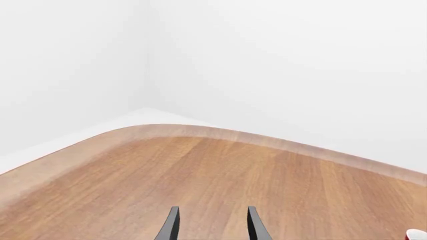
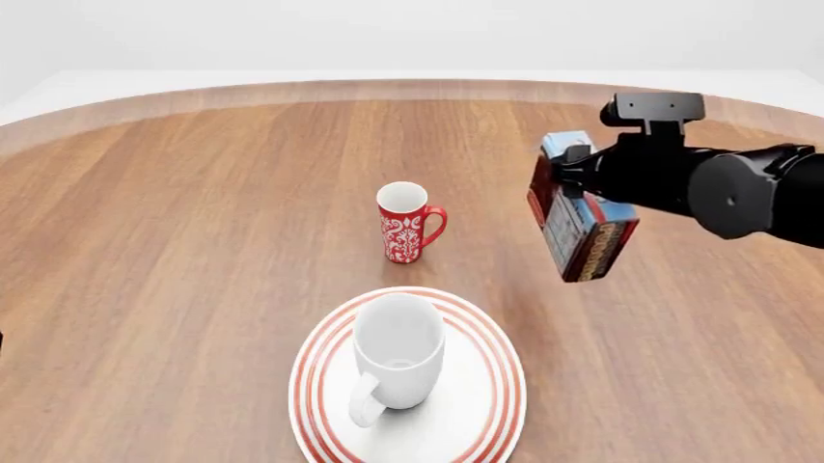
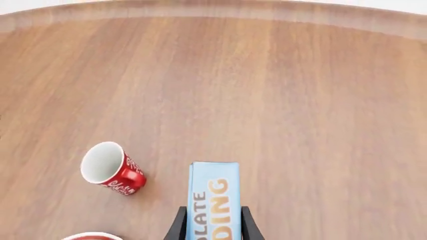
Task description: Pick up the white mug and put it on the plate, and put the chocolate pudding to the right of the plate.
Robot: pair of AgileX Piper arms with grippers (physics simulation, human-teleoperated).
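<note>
Left gripper point(image 1: 212, 225): seen only in its wrist view, two thin dark fingers spread apart over bare wood, nothing between them. Round wooden table point(image 2: 168, 241), warm brown grain, paler bevelled edge.

Centre-front: plain white wide ceramic mug point(image 2: 397, 359), upright, loop handle toward the camera, standing on the large round white plate with red rim rings point(image 2: 496, 386). That half of the task looks done. Glazed ceramic, so smooth, rigid, chippable.

Behind the plate, apart from it: slimmer red mug with white pattern point(image 2: 407, 224), upright, handle to the right. Not a task item.

Right: small rectangular chocolate pudding carton point(image 2: 580, 227), light-blue face with orange lettering, dark brown and red sides, held in the air above the table, tilted, beyond and right of the plate. Right gripper point(image 3: 212, 226) pinches it across the narrow sides, near one end. Judged light, stiff cardboard with flat faces; could pivot if squeezed loosely. Holding the flat opposite sides suits it.
</note>
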